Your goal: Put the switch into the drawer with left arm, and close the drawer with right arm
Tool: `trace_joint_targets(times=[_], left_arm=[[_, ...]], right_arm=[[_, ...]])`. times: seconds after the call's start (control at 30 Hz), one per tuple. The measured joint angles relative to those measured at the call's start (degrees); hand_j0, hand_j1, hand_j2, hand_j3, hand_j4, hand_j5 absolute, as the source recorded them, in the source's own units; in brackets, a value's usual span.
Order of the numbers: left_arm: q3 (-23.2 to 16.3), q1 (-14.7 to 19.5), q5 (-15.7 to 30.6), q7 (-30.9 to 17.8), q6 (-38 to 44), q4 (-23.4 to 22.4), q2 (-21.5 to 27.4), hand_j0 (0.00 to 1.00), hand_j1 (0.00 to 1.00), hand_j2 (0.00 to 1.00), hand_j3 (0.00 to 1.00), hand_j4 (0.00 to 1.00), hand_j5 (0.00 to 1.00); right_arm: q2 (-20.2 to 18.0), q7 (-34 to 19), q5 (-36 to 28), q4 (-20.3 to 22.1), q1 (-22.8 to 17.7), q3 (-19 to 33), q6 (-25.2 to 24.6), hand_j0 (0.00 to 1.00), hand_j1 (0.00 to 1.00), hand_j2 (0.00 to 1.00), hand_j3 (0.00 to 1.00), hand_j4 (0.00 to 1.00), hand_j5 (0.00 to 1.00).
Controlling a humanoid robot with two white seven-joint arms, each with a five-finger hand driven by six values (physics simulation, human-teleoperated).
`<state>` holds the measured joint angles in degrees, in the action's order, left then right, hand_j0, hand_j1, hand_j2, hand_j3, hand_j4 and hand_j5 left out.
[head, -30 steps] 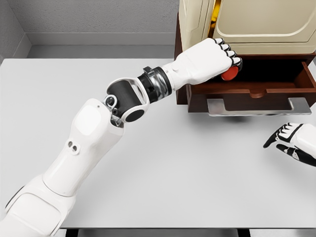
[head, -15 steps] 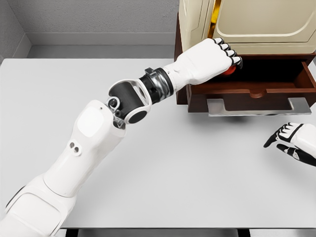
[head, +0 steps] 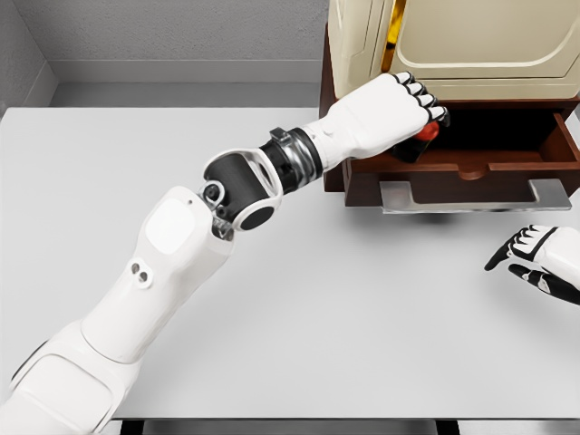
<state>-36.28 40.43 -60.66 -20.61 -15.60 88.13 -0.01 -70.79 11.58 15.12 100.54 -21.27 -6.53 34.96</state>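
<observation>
My left hand (head: 410,116) reaches over the left end of the open brown drawer (head: 507,163), fingers curled around the switch (head: 427,130). Only a small red part of the switch shows under the fingertips, with a dark piece below it inside the drawer cavity. The drawer is pulled out from the dark wooden cabinet base and has a flat metal handle (head: 473,196) along its front. My right hand (head: 533,257) hovers above the white table (head: 344,308) at the right edge, below and in front of the drawer, fingers spread and holding nothing.
A cream-coloured cabinet body (head: 453,45) with a gold strip stands on top of the wooden base, overhanging the drawer. A grey wall runs behind the table. My left forearm and elbow (head: 240,190) stretch across the table's middle.
The left hand has pushed slightly further right over the drawer and the switch has sunk beneath the fingers, so less red shows. The right hand has stayed put.
</observation>
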Motion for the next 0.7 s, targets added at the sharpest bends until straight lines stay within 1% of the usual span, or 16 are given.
trace_joint_targets(times=[0.43,0.53,0.7], left_arm=[[-0.58,0.00,-0.78,0.01,1.06,0.33,0.00,0.75,0.75,0.75,0.75,0.75,0.75],[-1.03,0.17,-0.78,0.02,1.07,0.46,0.00,0.78,0.78,0.78,0.78,0.78,0.78],[-2.33,3.51,-0.40,0.06,0.69,1.38,0.00,0.79,0.79,0.79,0.79,0.79,0.79]], right_arm=[[-0.27,0.00,-0.02,-0.10,0.00,0.00,0.00,0.52,0.52,0.52,0.52,0.52,0.52],[-0.34,0.03,-0.04,-0.10,0.00,0.00,0.00,0.52,0.52,0.52,0.52,0.52,0.52],[-0.43,0.12,-0.07,-0.28,0.00,0.00,0.00,0.54,0.54,0.54,0.54,0.54,0.54]])
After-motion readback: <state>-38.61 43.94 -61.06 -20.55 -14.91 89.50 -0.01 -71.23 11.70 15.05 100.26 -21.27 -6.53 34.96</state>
